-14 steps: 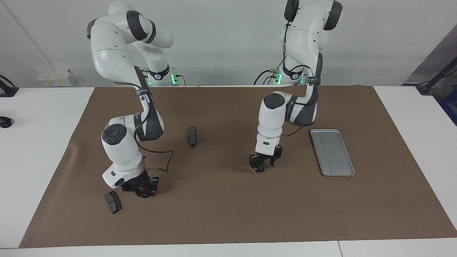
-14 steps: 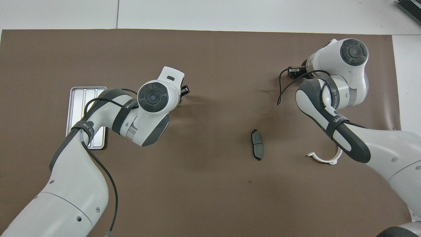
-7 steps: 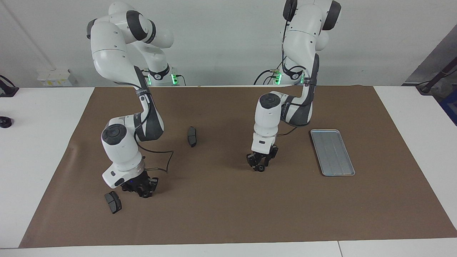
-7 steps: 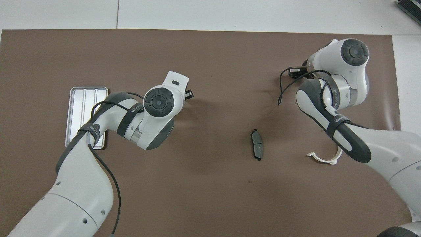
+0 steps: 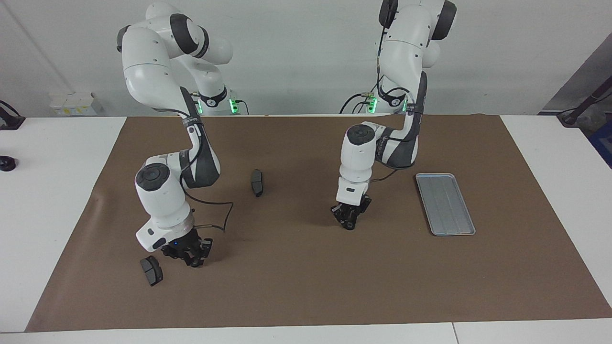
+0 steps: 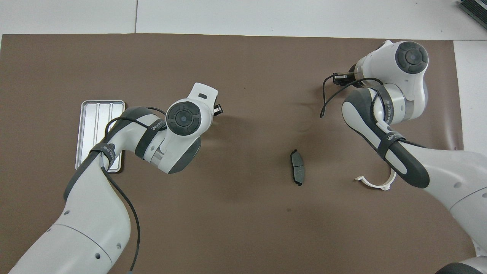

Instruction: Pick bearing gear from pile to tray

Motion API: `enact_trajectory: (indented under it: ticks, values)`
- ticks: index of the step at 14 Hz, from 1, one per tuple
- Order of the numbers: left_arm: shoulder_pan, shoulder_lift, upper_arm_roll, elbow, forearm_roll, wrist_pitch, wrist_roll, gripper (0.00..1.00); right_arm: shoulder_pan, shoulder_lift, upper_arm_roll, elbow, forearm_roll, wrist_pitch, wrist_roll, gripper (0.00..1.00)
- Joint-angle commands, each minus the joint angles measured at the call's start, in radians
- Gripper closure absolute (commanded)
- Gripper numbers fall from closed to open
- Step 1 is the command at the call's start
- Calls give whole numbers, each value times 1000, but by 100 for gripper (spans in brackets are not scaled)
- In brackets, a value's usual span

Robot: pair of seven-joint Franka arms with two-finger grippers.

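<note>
- Tray [image 5: 445,204]: silver-grey metal, ridged, dull sheen.
- Table cover [image 5: 306,282]: brown, matt, paper-like sheet.
- Brake pads [image 5: 257,182]: dark grey, matt.
- Arm shells [image 5: 160,191]: glossy white plastic.

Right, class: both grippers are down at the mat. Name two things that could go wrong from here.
1. The right gripper sits low beside a brake pad; shifting sideways could knock it.
2. The tray has only a low rim; a small round part released there by the left gripper from too high might roll out.
</note>
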Motion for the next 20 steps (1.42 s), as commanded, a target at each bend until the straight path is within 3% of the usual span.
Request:
enact_trajectory:
  ticks: [1, 4, 6, 10, 13, 15, 17, 20]
  values:
    - [7, -47, 17, 43, 25, -111, 23, 100, 10, -1, 19, 14, -13, 13, -36, 90]
    - [112, -207, 9, 13, -4, -224, 248, 100, 75, -9, 19, 22, -5, 13, -19, 90]
    - [189, -281, 11, 13, -109, -310, 459, 100, 144, -10, 21, 22, -7, 40, 48, 88]
    - [387, -338, 12, -4, -209, -430, 840, 100, 305, -12, 19, 21, -9, 149, 225, 87]
    - [488, -389, 14, -134, -235, -360, 998, 100, 393, -10, 19, 14, -7, 230, 289, 79]
    - [511, -445, 15, -303, -235, -210, 995, 100, 437, -4, 19, 13, -7, 301, 352, 68]
    - [512, -467, 15, -398, -237, -122, 989, 98, 496, 16, 19, 16, -7, 327, 411, 65]
    - [498, -447, 15, -440, -237, -85, 905, 80, 580, 42, 12, 24, -24, 330, 516, 65]
